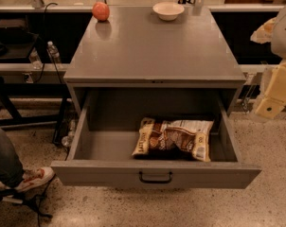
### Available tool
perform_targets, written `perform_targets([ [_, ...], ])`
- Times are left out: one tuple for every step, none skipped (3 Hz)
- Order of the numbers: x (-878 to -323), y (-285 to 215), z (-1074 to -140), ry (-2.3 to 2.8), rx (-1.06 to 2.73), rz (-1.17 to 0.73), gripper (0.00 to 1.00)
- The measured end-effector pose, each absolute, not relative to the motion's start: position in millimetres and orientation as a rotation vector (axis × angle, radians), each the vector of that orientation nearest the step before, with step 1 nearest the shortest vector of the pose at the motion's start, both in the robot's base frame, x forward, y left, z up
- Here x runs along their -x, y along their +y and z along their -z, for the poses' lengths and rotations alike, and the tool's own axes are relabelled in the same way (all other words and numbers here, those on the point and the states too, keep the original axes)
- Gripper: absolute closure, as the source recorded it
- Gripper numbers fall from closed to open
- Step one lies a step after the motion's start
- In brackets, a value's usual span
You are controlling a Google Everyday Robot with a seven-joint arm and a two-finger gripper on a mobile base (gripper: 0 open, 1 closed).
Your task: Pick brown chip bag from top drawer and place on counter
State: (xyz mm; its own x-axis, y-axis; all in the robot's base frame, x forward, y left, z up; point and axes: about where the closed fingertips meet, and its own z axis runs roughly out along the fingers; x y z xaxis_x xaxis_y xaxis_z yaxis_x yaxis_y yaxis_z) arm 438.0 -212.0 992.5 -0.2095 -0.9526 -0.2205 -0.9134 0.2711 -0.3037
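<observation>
Brown chip bag [174,138], lettering unreadable, lies in the open top drawer [105,174]; gripper [270,106] hovers at right, fully open.

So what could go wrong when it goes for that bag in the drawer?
1. The gripper, off to the right of the drawer, may clip its side wall or the counter edge while reaching down to the bag.
2. The puffy bag could slip from the grasp.
3. Set too far back, it might nudge the bowl or red fruit.
</observation>
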Motion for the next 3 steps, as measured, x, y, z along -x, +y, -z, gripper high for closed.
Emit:
perform_targets([
  [-438,-212,-993,2.188,1.696,0.151,0.0],
  [-441,-194,-963,2.195,1.741,0.078,0.0],
  [-446,-153,-897,2.194,1.822,-0.11,0.0],
])
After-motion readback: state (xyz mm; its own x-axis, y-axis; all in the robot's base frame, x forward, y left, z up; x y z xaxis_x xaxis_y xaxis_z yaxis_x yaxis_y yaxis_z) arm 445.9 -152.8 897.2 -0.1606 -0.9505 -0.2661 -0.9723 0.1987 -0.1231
